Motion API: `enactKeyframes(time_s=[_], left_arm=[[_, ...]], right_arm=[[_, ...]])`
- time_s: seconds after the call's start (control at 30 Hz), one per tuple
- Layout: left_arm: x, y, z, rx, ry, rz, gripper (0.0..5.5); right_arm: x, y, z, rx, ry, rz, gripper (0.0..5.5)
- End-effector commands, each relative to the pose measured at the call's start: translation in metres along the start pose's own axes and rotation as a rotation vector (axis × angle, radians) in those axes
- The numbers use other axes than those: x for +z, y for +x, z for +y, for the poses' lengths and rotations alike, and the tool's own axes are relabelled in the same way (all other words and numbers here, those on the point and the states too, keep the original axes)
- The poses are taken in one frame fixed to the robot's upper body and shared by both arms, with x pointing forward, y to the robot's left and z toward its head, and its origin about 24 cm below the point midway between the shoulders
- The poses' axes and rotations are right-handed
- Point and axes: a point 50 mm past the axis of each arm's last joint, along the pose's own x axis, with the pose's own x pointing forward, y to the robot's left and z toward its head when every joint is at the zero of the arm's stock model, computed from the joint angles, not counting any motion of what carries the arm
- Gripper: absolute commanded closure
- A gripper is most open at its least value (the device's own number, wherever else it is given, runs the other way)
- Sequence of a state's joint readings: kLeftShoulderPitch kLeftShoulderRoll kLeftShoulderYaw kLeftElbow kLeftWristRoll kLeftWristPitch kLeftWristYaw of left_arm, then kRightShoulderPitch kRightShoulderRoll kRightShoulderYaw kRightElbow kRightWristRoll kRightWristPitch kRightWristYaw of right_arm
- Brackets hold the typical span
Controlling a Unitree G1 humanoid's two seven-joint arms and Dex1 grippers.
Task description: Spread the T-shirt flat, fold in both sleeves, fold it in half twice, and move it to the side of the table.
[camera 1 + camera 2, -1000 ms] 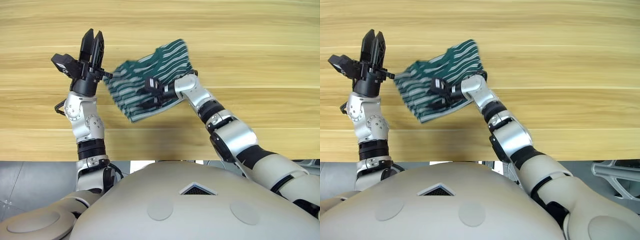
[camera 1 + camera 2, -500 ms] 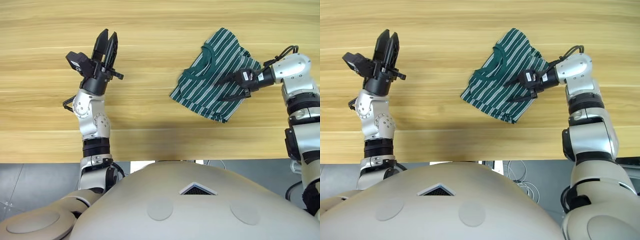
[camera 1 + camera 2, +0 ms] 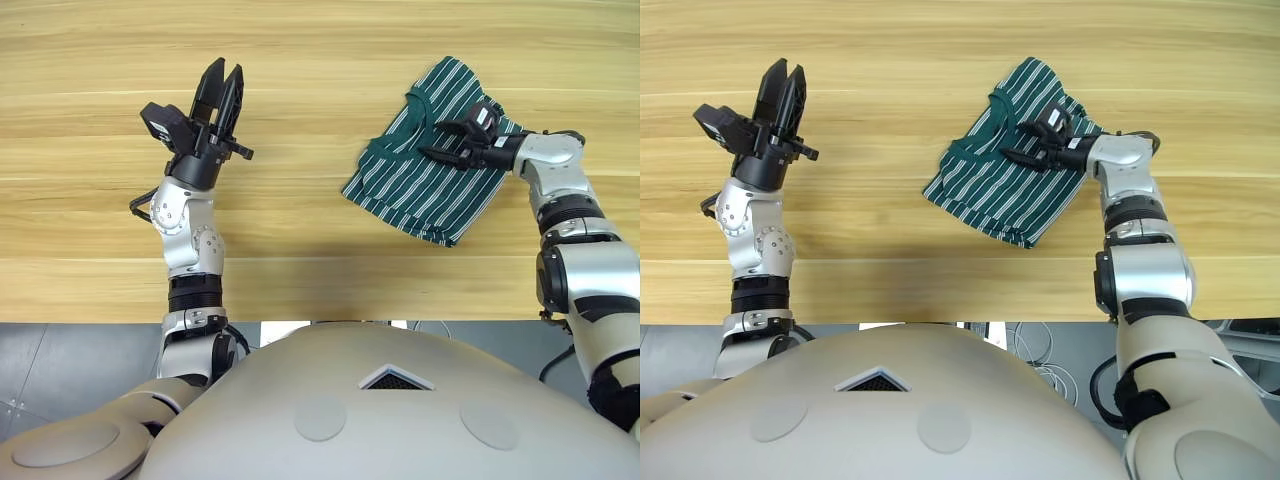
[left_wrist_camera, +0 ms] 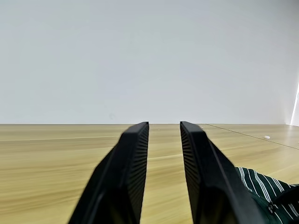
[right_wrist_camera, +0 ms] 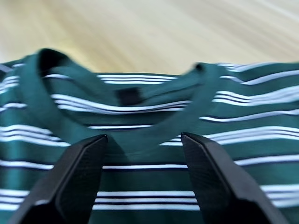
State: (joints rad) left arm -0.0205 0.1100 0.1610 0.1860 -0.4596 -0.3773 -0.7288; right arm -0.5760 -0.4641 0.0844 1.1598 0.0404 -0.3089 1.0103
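You see the T-shirt (image 3: 420, 180) folded into a compact, roughly four-sided packet on the right part of the table (image 3: 300, 40), a pale wooden top with long straight grain lines. The cloth is a soft dark green knit with thin white stripes, and its ribbed round collar (image 5: 187, 107) faces up on the top layer. The packet lies at a slant to the table's edge, and its near edge shows stacked layers.

Your right gripper (image 3: 435, 140) sits over the collar end of the shirt with its two black fingers (image 5: 79, 172) partly open, both at the lower edge of the neckline, clamping nothing. You cannot tell whether the tips touch the cloth.

Your left gripper (image 3: 226, 68) stands raised over the left part of the table, well apart from the shirt. Its ridged black pads (image 4: 140, 158) are parted by a narrow gap with nothing between them.
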Motion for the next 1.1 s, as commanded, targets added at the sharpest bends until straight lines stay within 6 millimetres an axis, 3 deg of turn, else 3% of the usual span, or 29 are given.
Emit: enactKeyframes(time_s=[0.03, 0.13, 0.27, 0.37, 0.47, 0.6, 0.87, 0.97, 1.1], left_arm=[[0.001, -0.004, 0.002, 0.010, 0.014, 0.011, 4.39], [0.000, -0.004, 0.002, 0.009, 0.015, 0.017, 4.39], [0.001, -0.005, 0.003, 0.006, 0.022, 0.018, 4.39], [0.002, -0.007, 0.004, 0.010, 0.026, 0.018, 4.39], [0.003, -0.009, 0.005, 0.016, 0.032, 0.020, 4.39], [0.003, -0.010, 0.004, 0.013, 0.036, 0.027, 4.39], [0.005, -0.006, -0.003, -0.016, 0.059, 0.022, 4.39], [0.008, -0.004, -0.004, -0.026, 0.065, 0.018, 4.39], [0.008, -0.004, -0.006, -0.033, 0.083, 0.022, 4.39]], right_arm=[[0.009, -0.005, -0.010, -0.034, -0.004, -0.010, 2.52], [-0.002, 0.002, -0.003, -0.028, -0.004, 0.095, 2.52], [-0.027, 0.019, 0.019, 0.038, -0.007, 0.261, 2.52], [-0.031, 0.030, 0.029, 0.053, -0.028, 0.307, 2.52], [-0.024, 0.047, 0.039, 0.090, -0.049, 0.303, 2.52], [0.001, 0.078, 0.062, 0.231, -0.134, 0.220, 2.52], [0.038, 0.134, 0.138, 0.476, -0.317, 0.110, 2.52], [0.041, 0.139, 0.142, 0.452, -0.336, 0.104, 2.52], [0.055, 0.135, 0.130, 0.419, -0.305, 0.020, 2.52]])
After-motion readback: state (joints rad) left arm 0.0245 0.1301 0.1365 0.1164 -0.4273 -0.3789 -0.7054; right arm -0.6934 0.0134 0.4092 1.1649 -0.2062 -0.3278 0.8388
